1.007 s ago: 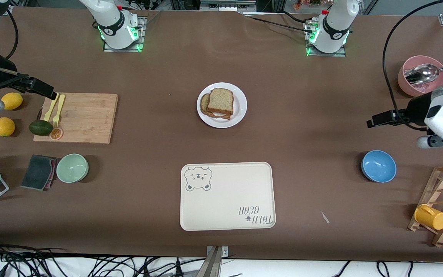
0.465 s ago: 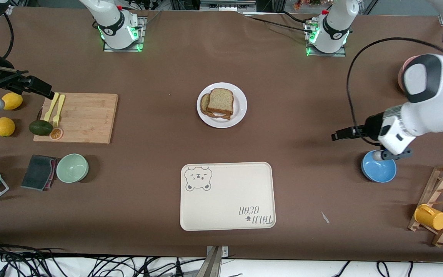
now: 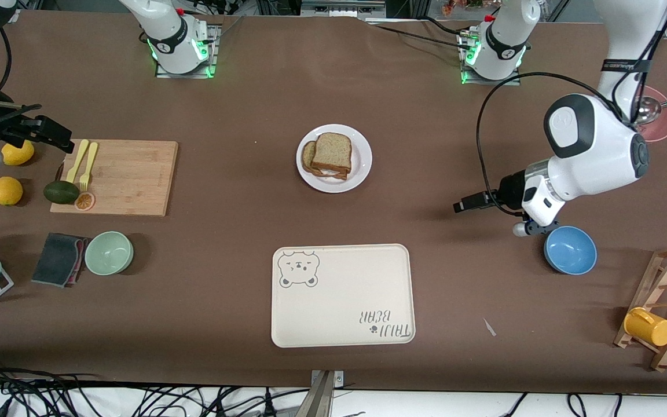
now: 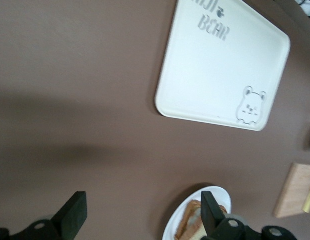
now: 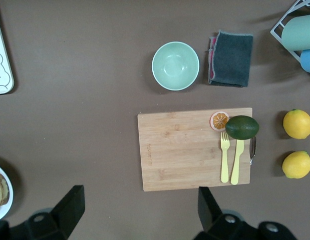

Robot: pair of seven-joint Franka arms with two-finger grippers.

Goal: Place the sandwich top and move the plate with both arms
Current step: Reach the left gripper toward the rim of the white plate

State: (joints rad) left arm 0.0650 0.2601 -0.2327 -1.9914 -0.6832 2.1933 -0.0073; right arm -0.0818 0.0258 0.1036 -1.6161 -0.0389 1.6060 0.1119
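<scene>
The plain light brown bread slice (image 3: 332,152) lies on top of the sandwich stack on the round white glossy plate (image 3: 360,168), which sits mid-worktop, farther from the front camera than the cream rectangular bear tray (image 3: 342,295). The left gripper (image 3: 465,204) hovers over bare brown worktop (image 3: 241,202) near the blue bowl (image 3: 570,249), fingers apart and empty. The right gripper (image 3: 55,134) hangs over the wooden cutting board's (image 3: 128,178) edge, fingers spread, empty.

The cream tray (image 3: 342,295) bears "BEAR" under a partly legible word beside a bear drawing.
</scene>
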